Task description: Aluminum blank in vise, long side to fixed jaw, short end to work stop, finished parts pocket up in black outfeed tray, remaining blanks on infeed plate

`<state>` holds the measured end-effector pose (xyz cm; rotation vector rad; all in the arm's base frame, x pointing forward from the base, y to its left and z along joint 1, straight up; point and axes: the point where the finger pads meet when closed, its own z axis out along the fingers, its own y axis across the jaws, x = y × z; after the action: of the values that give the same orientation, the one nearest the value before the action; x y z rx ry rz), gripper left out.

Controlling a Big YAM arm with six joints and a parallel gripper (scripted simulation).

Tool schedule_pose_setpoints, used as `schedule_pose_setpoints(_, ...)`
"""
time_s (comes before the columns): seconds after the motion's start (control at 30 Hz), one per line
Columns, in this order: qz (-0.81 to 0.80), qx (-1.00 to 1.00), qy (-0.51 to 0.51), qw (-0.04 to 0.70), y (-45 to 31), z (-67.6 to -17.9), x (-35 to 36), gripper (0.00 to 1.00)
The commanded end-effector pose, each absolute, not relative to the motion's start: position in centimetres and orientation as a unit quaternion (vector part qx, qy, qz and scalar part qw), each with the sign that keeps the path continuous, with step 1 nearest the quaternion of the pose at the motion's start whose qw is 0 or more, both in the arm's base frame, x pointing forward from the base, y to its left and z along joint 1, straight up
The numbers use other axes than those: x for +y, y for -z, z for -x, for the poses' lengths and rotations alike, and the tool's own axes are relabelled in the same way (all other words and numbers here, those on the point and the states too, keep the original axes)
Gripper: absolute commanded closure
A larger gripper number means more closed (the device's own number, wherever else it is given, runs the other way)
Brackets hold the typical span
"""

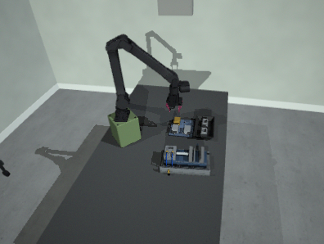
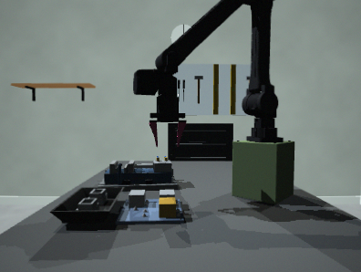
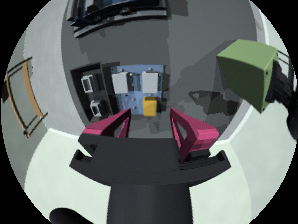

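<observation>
Hovering high above the station, the black parallel gripper with magenta fingers (image 2: pixel 167 130) hangs partly open and holds nothing, its tips pointing straight down over the blue infeed plate with short pins (image 1: pixel 189 123); from the wrist view the plate lies at twelve o'clock just beyond the fingers

On that plate a yellow brass blank (image 2: pixel 167 206) sits at the end nearest the green pedestal (image 1: pixel 124 130), with two plain gray aluminum blanks (image 2: pixel 137 198) beside it, lying flat and apparently between the pins as the job asks

Touching the plate's far side, the black outfeed tray (image 2: pixel 68 214) carries two gray finished parts with pockets in their tops (image 2: pixel 97 195), pockets facing up, so sorting appears largely done

At six o'clock from the plate in the top view stands the blue machine vise (image 1: pixel 186 156); whether a blank already rests on its low bars cannot be told at this size

Judging by the wide stance of the fingers and the height, the arm is lining up to descend on the yellow brass blank; the close spacing of neighbouring blocks leaves little room for the fingers
</observation>
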<state>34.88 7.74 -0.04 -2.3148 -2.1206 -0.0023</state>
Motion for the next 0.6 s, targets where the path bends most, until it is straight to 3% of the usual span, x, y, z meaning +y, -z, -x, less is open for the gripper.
schedule_pose_setpoints(0.0, 0.745, -0.667, 0.009, -0.006, -0.52, -36.74, 7.69, 0.36)
schedule_pose_setpoints(0.57, 0.744, -0.669, 0.004, -0.003, -0.25, -36.03, 7.67, 0.36)
